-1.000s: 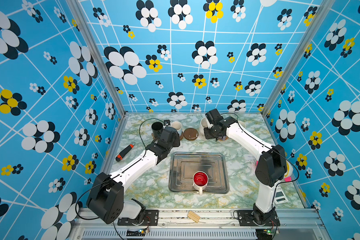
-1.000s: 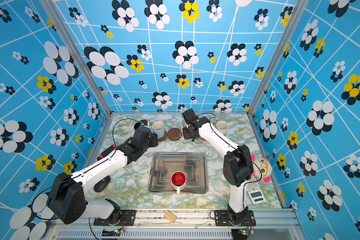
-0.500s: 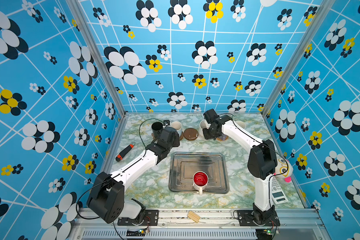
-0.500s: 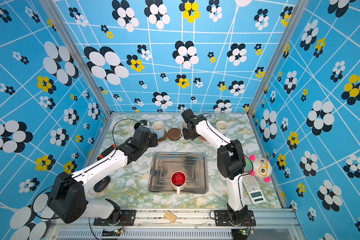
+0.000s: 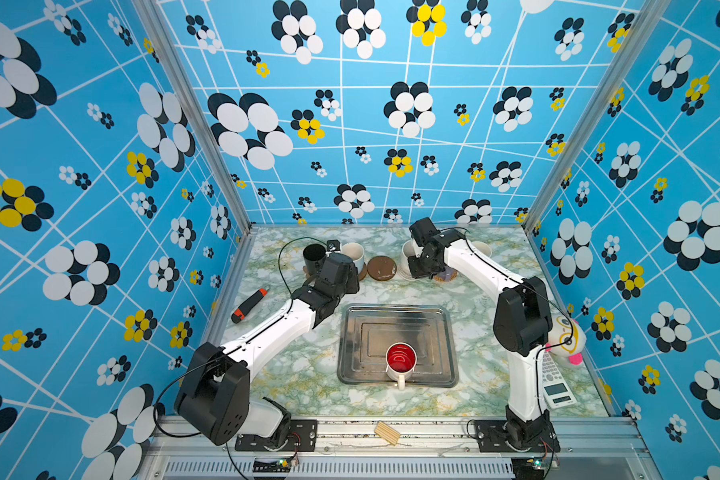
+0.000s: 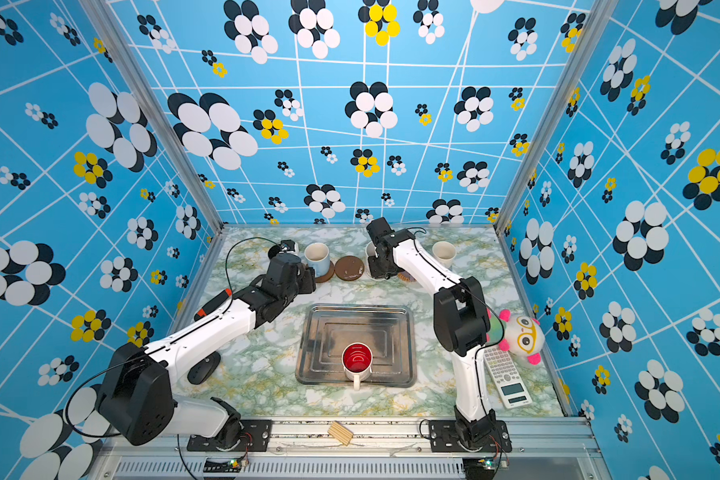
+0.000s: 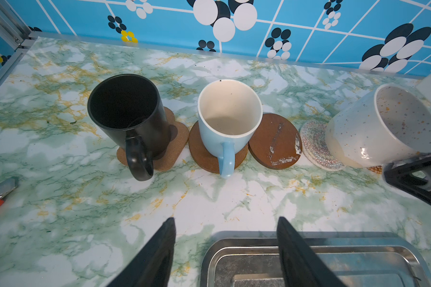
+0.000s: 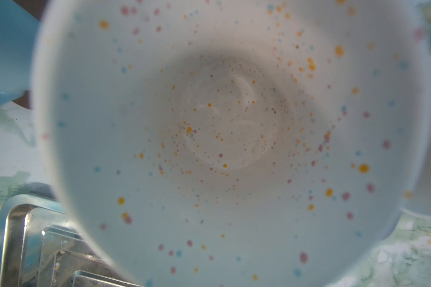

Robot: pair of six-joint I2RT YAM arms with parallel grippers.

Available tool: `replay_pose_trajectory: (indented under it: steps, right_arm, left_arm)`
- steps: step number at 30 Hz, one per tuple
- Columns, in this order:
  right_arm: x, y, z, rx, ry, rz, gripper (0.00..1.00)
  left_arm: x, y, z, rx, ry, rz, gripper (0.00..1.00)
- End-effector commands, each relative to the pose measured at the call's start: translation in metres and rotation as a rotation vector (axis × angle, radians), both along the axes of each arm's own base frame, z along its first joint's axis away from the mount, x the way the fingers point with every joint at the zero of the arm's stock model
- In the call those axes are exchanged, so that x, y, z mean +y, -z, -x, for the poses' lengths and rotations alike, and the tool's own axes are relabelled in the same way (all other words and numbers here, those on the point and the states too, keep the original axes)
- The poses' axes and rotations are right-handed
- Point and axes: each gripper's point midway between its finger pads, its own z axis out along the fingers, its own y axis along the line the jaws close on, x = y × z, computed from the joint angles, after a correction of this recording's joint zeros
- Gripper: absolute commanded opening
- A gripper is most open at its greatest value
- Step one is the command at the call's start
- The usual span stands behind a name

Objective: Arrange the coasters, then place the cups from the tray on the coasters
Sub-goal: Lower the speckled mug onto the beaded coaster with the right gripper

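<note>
Marble tabletop (image 7: 60,161); L hand (image 7: 225,220) spread, empty; R hand (image 7: 408,174) grips speckled mug (image 7: 373,129) handle.

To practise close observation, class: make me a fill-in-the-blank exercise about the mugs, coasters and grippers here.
The white mug in the steel tray is ___ inside.
The black mug stands on a ___-shaped cork coaster.
The right gripper holds the speckled mug by its ___.
The left gripper is ___ and holds nothing.
Missing: red; paw; handle; open.
</note>
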Motion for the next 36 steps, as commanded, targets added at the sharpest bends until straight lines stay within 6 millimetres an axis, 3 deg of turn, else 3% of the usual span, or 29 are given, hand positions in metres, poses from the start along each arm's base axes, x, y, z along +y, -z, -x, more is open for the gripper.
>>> replay_pose_trajectory:
  steps: [1, 36]
  right_arm:
    - [0.002, -0.022, -0.019, -0.076, -0.001, -0.023, 0.00]
    - [-0.003, -0.003, -0.029, -0.034, 0.018, -0.011, 0.00]
  left_arm:
    - [0.003, 0.008, -0.001, 0.016, -0.009, 0.007, 0.66]
    - [0.003, 0.011, -0.002, 0.026, -0.010, 0.010, 0.66]
